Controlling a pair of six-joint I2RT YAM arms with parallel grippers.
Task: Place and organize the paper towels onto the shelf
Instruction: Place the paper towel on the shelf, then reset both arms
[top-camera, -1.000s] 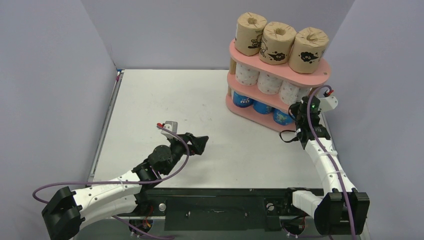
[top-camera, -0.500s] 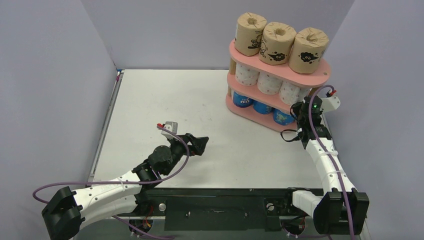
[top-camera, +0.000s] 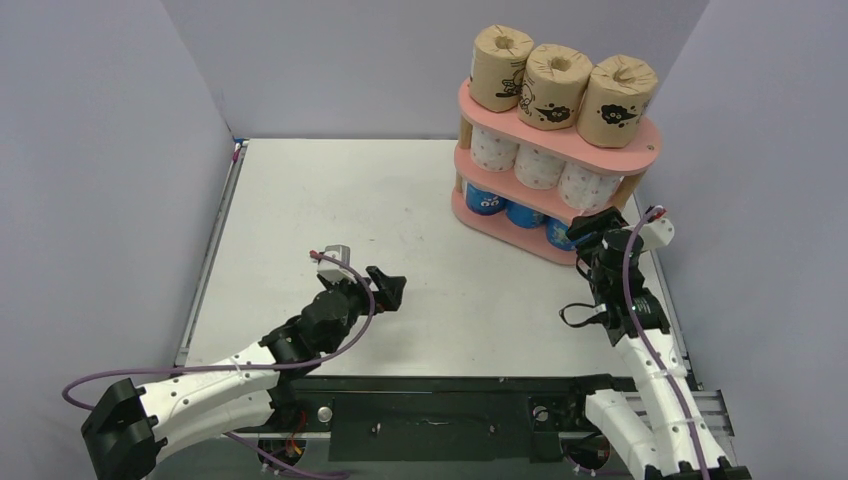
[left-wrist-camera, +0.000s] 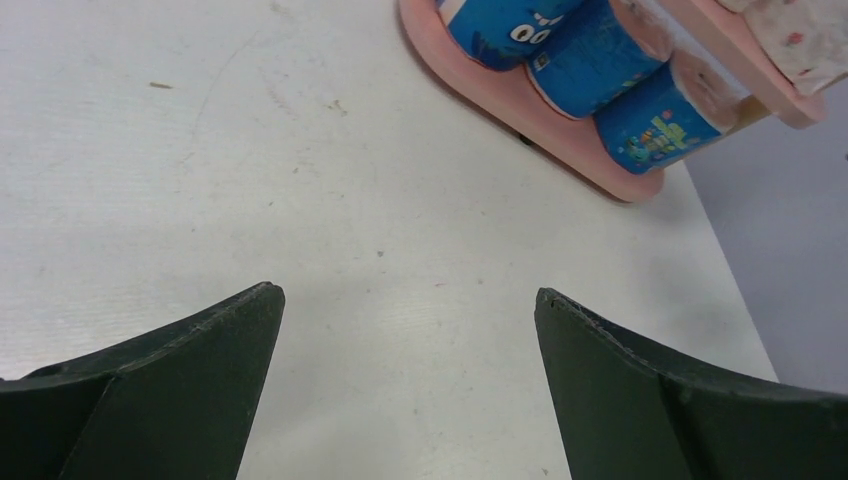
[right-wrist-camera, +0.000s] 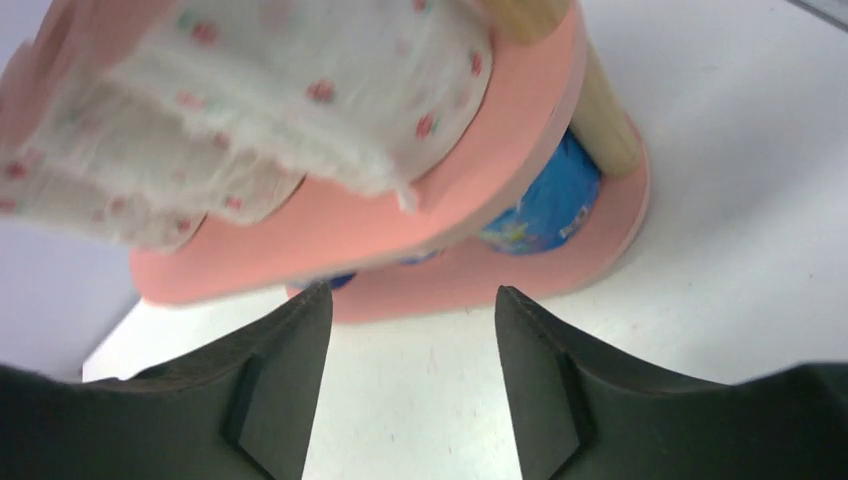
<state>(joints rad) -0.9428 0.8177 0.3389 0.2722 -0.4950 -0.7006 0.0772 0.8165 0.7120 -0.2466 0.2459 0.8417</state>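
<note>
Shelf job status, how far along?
Done: all nine rolls sit on the shelf, with three brown rolls on top, three white rolls in the middle and three blue rolls at the bottom. In hand: nothing. The left gripper and right gripper are both open and empty. Left: no roll lies on the table, so probably only pulling the arms back.

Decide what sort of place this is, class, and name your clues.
Probably a robotics lab cell, not a home: a white table boxed by plain walls, the left arm and right arm bolted at its edge, and a pink shelf of paper towels.
</note>
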